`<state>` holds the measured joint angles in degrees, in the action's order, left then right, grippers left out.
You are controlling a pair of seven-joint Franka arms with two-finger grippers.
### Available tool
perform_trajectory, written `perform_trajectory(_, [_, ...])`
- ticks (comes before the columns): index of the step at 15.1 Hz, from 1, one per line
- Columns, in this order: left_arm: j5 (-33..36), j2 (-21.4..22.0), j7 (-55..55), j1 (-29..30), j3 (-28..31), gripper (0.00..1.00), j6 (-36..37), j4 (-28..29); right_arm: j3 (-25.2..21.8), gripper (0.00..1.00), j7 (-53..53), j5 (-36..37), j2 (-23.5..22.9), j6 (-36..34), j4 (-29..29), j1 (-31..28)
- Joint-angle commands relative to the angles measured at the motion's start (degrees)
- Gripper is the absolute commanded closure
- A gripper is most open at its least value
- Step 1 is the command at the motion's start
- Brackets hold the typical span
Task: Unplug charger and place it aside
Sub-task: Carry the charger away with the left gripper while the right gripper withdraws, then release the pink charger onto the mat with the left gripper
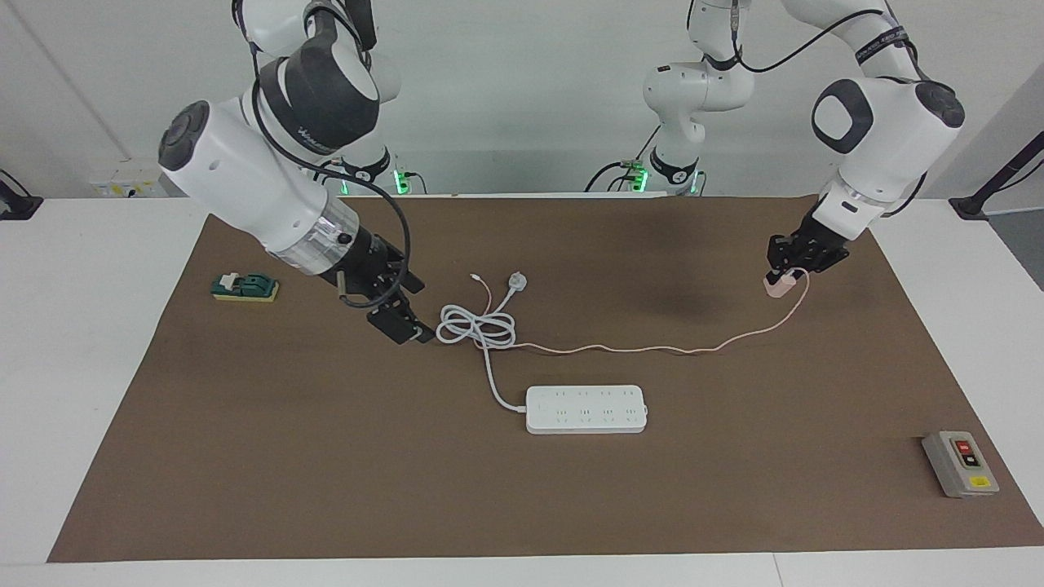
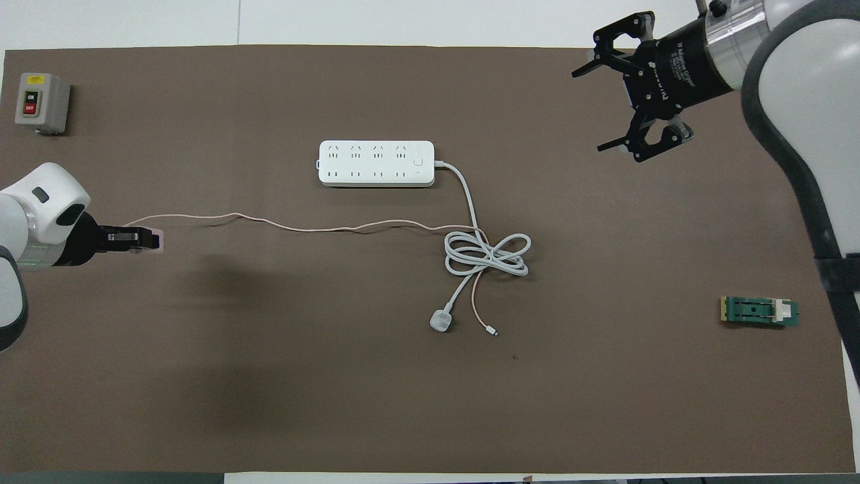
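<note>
- One charger (image 1: 779, 283), unplugged, clamped in left gripper (image 1: 785, 275).
- One power strip (image 1: 586, 408), clear of both grippers.
- Right gripper (image 1: 397, 314): fingers apart, empty.

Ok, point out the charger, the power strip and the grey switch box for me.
charger (image 1: 779, 283): facing view, on the pink cube's exposed face below the left tool.
power strip (image 1: 586, 409): facing view, on the middle of its socket face.
switch box (image 1: 960, 464): facing view, on its grey top beside the buttons.
</note>
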<state>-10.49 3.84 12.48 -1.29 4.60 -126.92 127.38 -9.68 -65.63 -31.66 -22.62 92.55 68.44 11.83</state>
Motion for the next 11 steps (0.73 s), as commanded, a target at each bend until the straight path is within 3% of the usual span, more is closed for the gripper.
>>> perform_trajectory(1, [-1.11,0.03,4.48,2.34,-0.29,1.00,-3.07,3.13,0.36,0.00,11.01,3.61,2.84,-2.01,2.40,-1.54])
perform_trajectory(7, [-1.11,-2.26,5.80,3.40,-0.29,1.00,-6.83,5.94,0.36,0.00,38.78,14.41,6.09,-6.94,2.40,-3.83])
perform_trajectory(8, [-1.11,-2.26,5.62,3.05,-0.29,0.94,-9.02,7.25,0.36,0.00,43.52,16.70,6.62,-7.12,2.40,-3.83])
perform_trajectory(11, [-1.02,-2.08,5.89,3.57,-0.11,0.53,-10.98,8.85,0.45,0.00,57.24,23.03,8.90,-7.12,3.45,-4.35])
